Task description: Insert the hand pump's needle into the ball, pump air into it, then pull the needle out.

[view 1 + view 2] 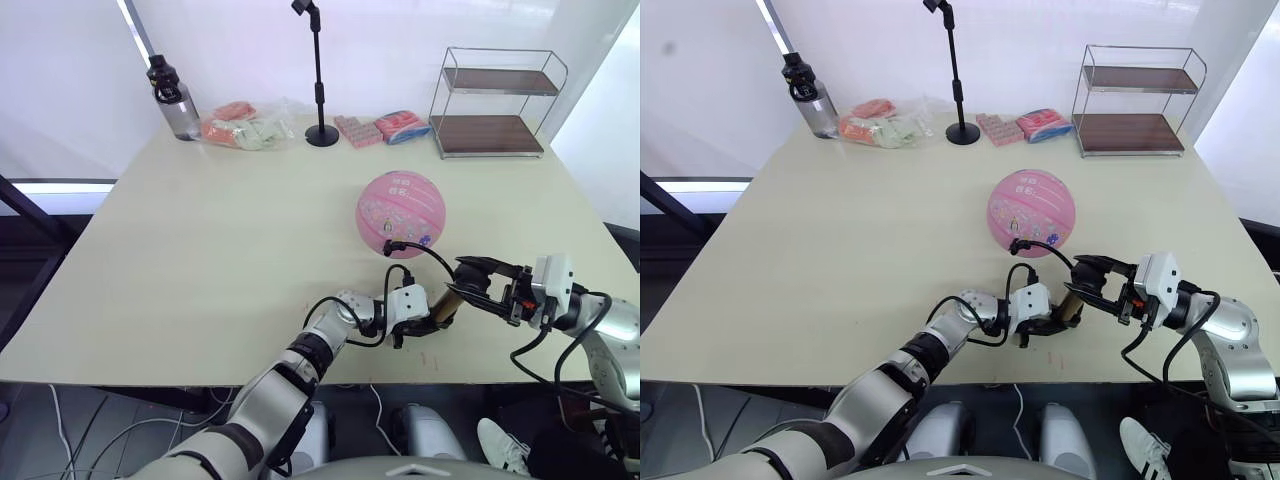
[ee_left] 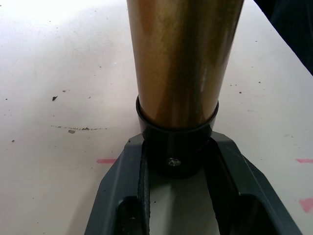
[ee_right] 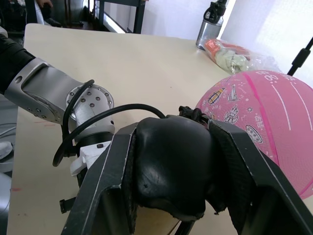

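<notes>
Near the front edge of the pale cream table (image 1: 200,260), at about 5 o'clock from its centre, lies the slim bronze-gold hand pump (image 1: 440,310), stretched between the robot's two grippers. Its black lower end cap sits clamped between the two dark fingers (image 2: 122,186) of the left gripper (image 1: 408,312), closed snugly on either side of it. Its rounded black handle (image 3: 171,166) is wedged between the fingers of the right gripper (image 1: 478,282), which squeeze it from both sides.

From the pump a thin black hose (image 1: 425,252) loops up toward 12 o'clock and ends at a small black fitting (image 1: 392,246) against the lower side of the pink printed ball (image 1: 400,213). The needle itself is too fine to make out; it appears to be in the ball.

The ball rests on the table at 12 o'clock from the grippers. Along the far edge stand a grey drinking bottle with a black cap (image 1: 172,100) at 10 o'clock, a clear bag of orange and pale packets (image 1: 245,128), a tall black stand pole on a round base (image 1: 320,90), red-and-pink wrapped packs (image 1: 385,128), and a two-tier wire shelf with dark wooden boards (image 1: 495,100) at 1 o'clock.
</notes>
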Controlling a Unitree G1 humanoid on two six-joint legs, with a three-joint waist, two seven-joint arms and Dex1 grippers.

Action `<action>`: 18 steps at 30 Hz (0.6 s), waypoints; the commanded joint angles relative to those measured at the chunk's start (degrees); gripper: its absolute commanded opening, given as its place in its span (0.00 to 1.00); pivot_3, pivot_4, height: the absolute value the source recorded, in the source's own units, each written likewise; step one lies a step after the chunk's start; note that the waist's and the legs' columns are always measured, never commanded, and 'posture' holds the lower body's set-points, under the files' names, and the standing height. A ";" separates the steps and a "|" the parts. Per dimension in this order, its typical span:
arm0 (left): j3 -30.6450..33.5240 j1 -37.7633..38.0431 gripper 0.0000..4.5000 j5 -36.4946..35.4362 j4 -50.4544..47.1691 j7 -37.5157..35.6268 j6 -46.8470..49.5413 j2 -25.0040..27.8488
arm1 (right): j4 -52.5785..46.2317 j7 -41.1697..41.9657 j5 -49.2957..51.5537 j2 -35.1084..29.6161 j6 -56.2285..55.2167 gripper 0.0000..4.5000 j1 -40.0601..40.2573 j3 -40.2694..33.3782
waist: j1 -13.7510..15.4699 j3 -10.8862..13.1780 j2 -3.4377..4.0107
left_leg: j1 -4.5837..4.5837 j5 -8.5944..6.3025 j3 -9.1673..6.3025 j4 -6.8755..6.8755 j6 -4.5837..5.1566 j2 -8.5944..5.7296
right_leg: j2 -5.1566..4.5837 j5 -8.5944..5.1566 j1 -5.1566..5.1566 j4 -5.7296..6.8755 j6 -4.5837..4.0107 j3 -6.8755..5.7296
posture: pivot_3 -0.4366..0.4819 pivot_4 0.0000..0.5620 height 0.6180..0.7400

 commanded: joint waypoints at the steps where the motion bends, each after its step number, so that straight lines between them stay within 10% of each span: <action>1: -2.37 2.28 0.24 3.18 3.66 -1.32 2.19 1.36 | -1.65 0.13 2.24 -3.05 6.91 0.37 -0.60 -1.18 | 0.08 0.06 0.09 | -0.03 0.00 0.02 0.00 0.00 0.00 | -0.01 0.02 0.00 -0.01 -0.02 0.01 | 0.48 0.27 1.00; 18: -2.15 2.19 0.24 3.11 4.10 -1.30 2.07 1.34 | -12.48 -4.54 30.17 -19.01 35.64 0.37 -18.46 -20.97 | 0.17 0.87 0.98 | -1.10 0.01 0.03 0.08 0.01 -0.38 | -0.39 0.23 -0.94 -0.06 -0.08 -0.01 | 0.48 0.27 1.00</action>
